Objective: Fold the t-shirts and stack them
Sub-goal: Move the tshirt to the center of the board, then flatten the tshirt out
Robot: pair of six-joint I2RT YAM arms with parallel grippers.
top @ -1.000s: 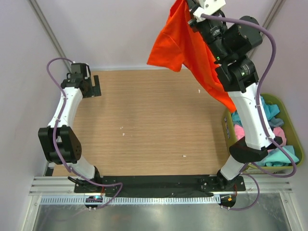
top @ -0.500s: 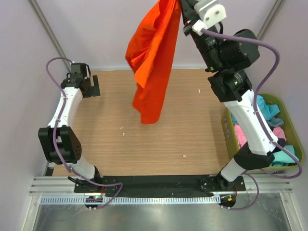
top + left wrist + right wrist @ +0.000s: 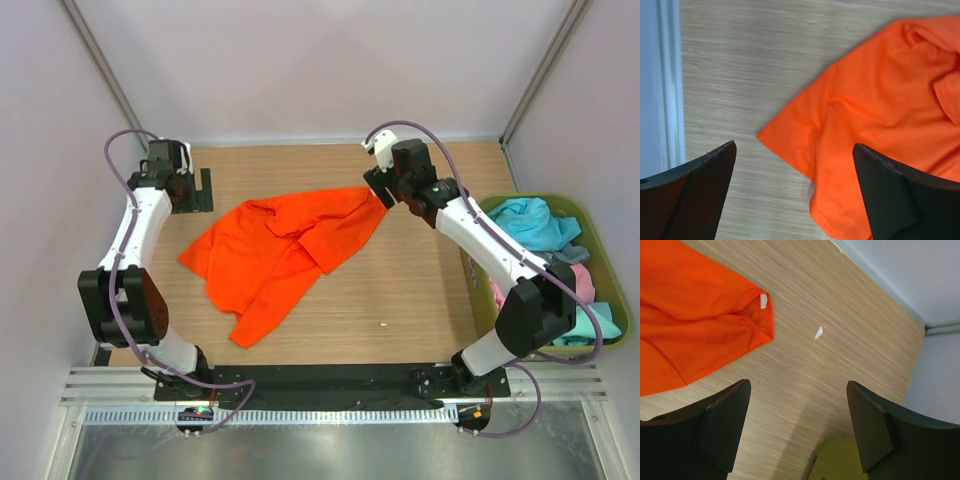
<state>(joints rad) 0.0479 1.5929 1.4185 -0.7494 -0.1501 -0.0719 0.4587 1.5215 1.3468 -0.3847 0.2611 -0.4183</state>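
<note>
The orange t-shirt (image 3: 285,250) lies spread but rumpled across the middle of the wooden table, one part doubled over itself. My right gripper (image 3: 376,193) hovers at the shirt's far right end with its jaws open. In the right wrist view only bare wood lies between the open right gripper (image 3: 797,425), and the shirt's collar with a white label (image 3: 763,301) is up left. My left gripper (image 3: 200,190) stands open at the table's far left. In its wrist view the left gripper (image 3: 795,192) is above a sleeve edge of the orange shirt (image 3: 880,115), not touching it.
An olive-green bin (image 3: 603,236) off the table's right edge holds turquoise (image 3: 530,220), pink (image 3: 500,296) and grey (image 3: 571,254) t-shirts. Its rim (image 3: 840,460) shows low in the right wrist view. Small white scraps (image 3: 383,324) dot the wood. Walls close in the far side.
The right arm swung down from high in the air, laid the orange t-shirt on the table and opened, letting it go. The left arm has moved only slightly.
</note>
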